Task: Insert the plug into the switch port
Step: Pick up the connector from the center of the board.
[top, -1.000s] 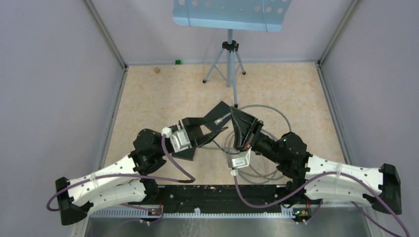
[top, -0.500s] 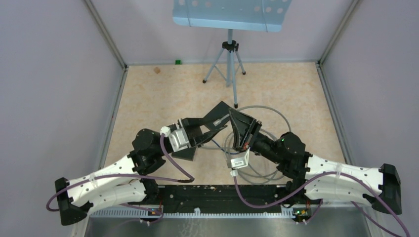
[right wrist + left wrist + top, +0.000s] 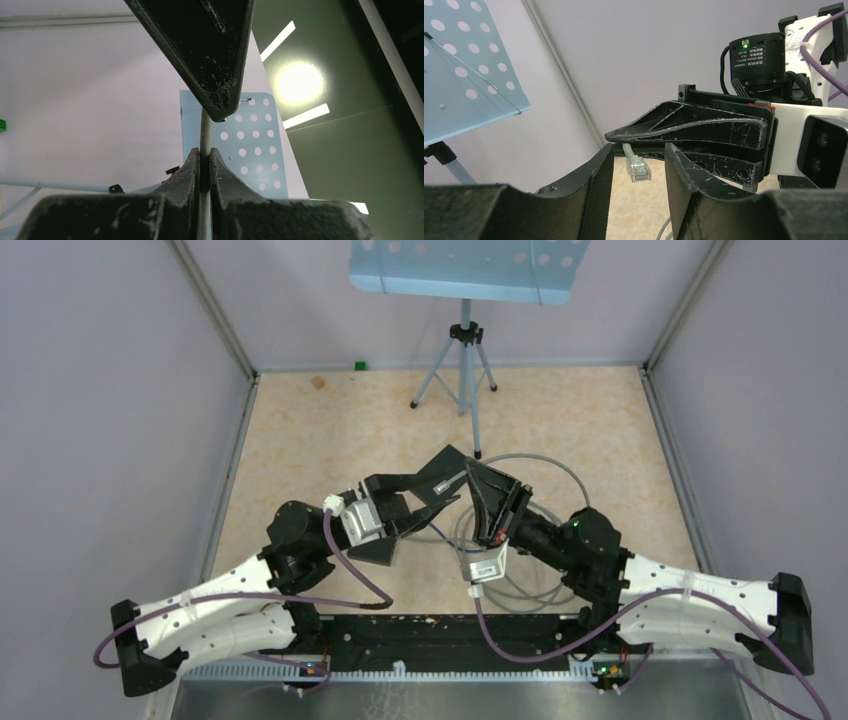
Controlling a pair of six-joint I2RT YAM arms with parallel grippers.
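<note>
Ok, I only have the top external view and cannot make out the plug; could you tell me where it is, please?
Observer: In the left wrist view the clear plastic plug hangs between the open fingers of the left gripper, touching neither.
Operator: Thanks; what is holding it?
Observer: The right wrist view shows the right gripper shut on the thin grey cable.
Operator: Which way does the plug face?
Observer: Its contact end points down in the left wrist picture.
</note>
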